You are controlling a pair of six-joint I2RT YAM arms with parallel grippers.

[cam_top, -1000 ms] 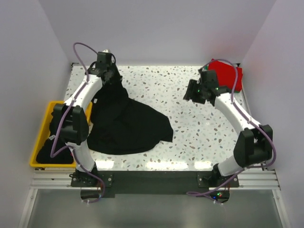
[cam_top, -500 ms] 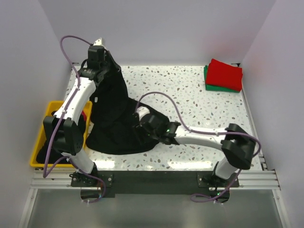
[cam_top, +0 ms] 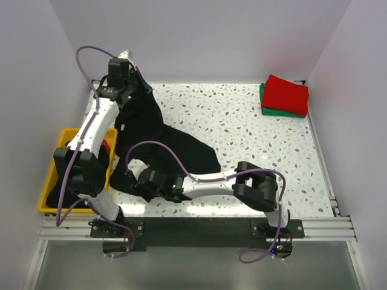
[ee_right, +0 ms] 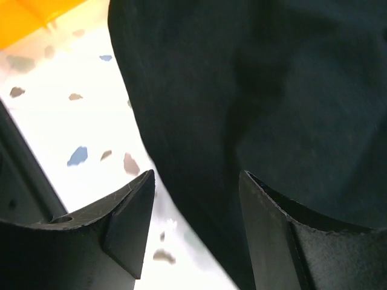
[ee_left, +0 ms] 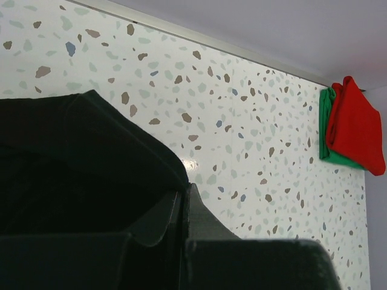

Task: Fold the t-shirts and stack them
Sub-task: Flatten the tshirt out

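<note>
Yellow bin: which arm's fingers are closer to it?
Right. The right fingers sit low, close beside the yellow bin; the left fingers pinch the black t-shirt up at the far edge.

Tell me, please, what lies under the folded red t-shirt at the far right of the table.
A folded green t-shirt lies under the red t-shirt, its edges peeking out; the rest of it, and anything beneath, is covered.

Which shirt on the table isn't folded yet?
The black shirt, loose at the left; the red shirt and green shirt are stacked folded at the far right corner.
</note>
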